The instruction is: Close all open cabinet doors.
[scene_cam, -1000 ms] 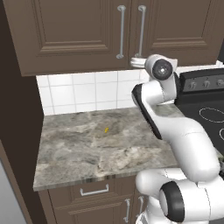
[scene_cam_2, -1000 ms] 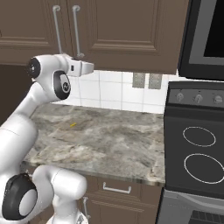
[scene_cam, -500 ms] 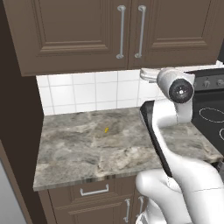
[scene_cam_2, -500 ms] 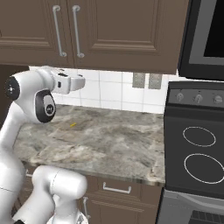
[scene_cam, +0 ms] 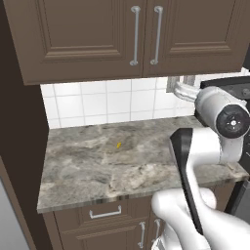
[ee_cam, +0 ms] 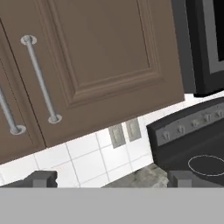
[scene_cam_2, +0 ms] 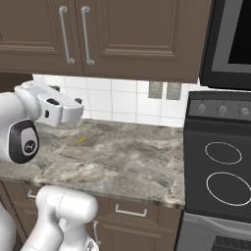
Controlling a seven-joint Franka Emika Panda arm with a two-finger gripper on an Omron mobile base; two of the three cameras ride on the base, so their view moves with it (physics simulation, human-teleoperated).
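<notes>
Brown cabinet doors [scene_cam: 141, 34], handles vertical, flush.

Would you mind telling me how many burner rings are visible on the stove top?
2, in the right base view: the far burner ring towards the control panel, and the near burner ring just in front of it. More may lie beyond the picture's right edge.

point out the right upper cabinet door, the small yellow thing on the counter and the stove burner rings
dark brown wooden upper right cabinet door [scene_cam: 195, 34], left base view, on its raised panel
small yellow object [scene_cam: 118, 144], left base view, its middle
black stove's burner ring [scene_cam_2: 223, 152], right base view, on the far ring
</notes>
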